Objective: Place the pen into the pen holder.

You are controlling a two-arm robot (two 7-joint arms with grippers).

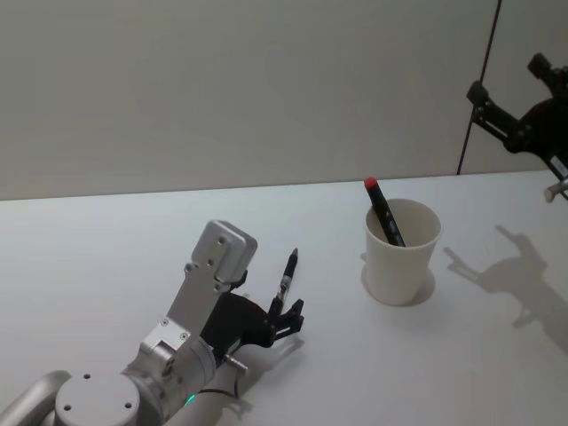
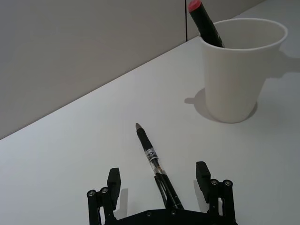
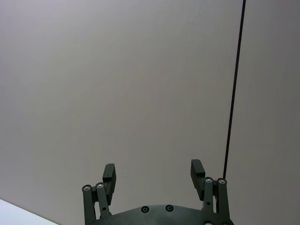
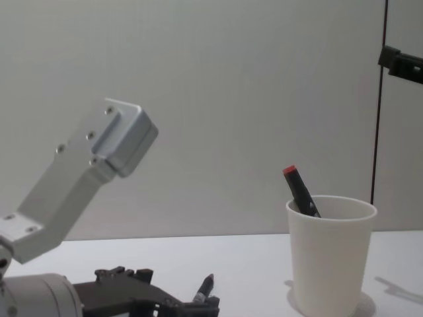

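Counted two pens: one black pen [image 1: 287, 278] lying flat on the table [image 1: 106, 257], and one red-capped pen [image 1: 382, 209] standing tilted inside the cup. Found a single pen holder [image 1: 402, 257], a plain white paper cup with exactly one pen in it, and a single white table under everything. Tallied two grippers, the left gripper [image 2: 158, 171] low over the table and the right gripper [image 3: 153, 168] raised in front of the wall, each with two dark fingers, four fingers in all.

White pen holder [image 1: 401, 266], black pen [image 2: 152, 159] (clear midsection), black marker [image 1: 382, 209] with red cap.
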